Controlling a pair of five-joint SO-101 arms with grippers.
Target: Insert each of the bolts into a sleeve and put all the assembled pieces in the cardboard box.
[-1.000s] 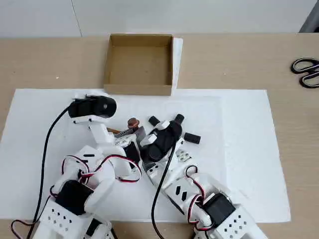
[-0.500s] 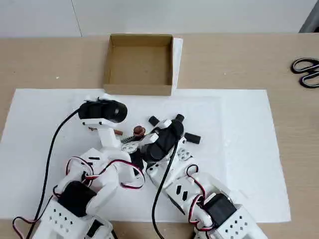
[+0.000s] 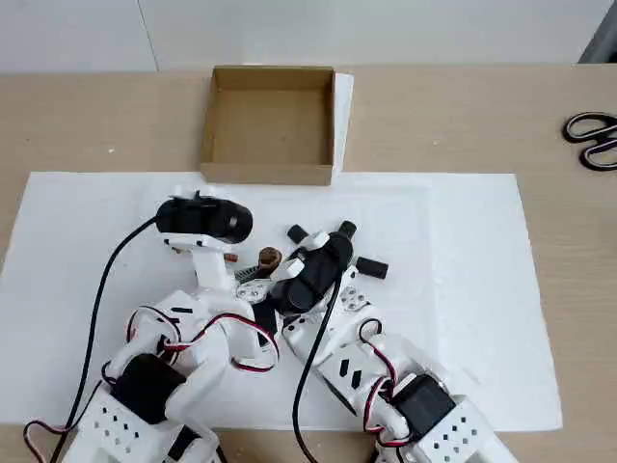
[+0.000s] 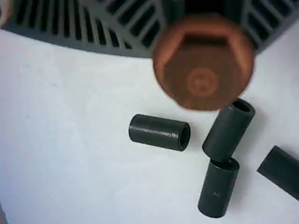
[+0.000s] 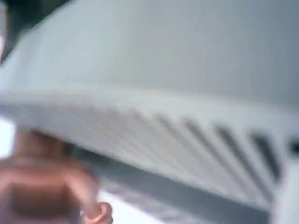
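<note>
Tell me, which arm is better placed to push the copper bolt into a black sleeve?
Probably the left. The left gripper appears to hold the copper bolt, and its wrist view shows black sleeves lying on the white paper just beyond the bolt's head.

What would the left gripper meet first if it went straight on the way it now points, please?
Probably the sleeve lying on the paper just beyond the bolt that the left gripper holds. Depth is unclear, so this is a judgement.
</note>
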